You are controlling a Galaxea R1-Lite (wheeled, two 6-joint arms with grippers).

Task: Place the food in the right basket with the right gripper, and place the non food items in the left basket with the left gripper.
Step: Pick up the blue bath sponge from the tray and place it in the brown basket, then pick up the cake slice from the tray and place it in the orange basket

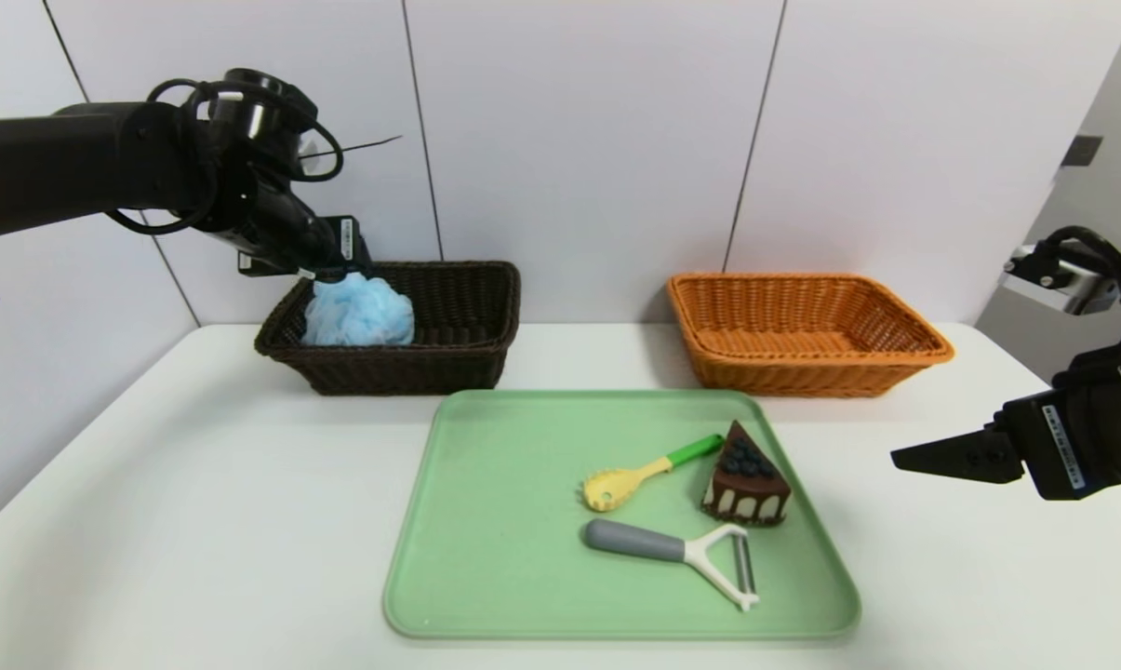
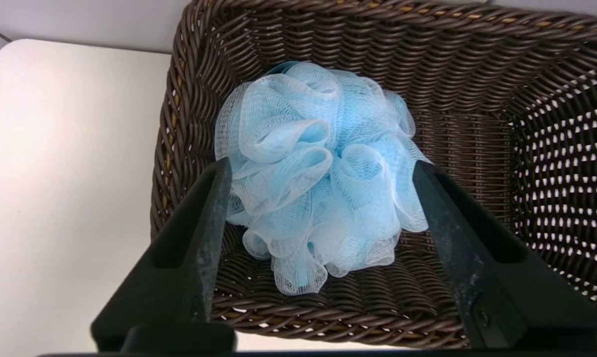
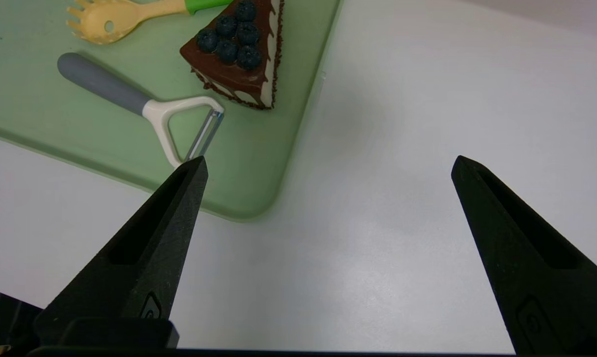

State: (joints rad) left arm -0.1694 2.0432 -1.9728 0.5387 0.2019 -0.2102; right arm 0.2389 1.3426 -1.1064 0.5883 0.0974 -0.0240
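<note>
The blue mesh bath pouf (image 2: 318, 178) lies inside the dark wicker basket (image 1: 467, 307); the left tool (image 2: 320, 173) hangs over it, spread wide, its fingers flanking the mesh without squeezing; on lifting, a loop could snag a fingertip and drag the pouf out. The right tool (image 3: 328, 168) hovers wide open and empty above the desk (image 1: 197, 484), beside the green tray (image 1: 486, 558); cake slice (image 1: 744, 475), peeler (image 1: 681, 551) and pasta fork (image 1: 644, 475) wait there; the orange basket (image 1: 807, 326) holds nothing visible.
</note>
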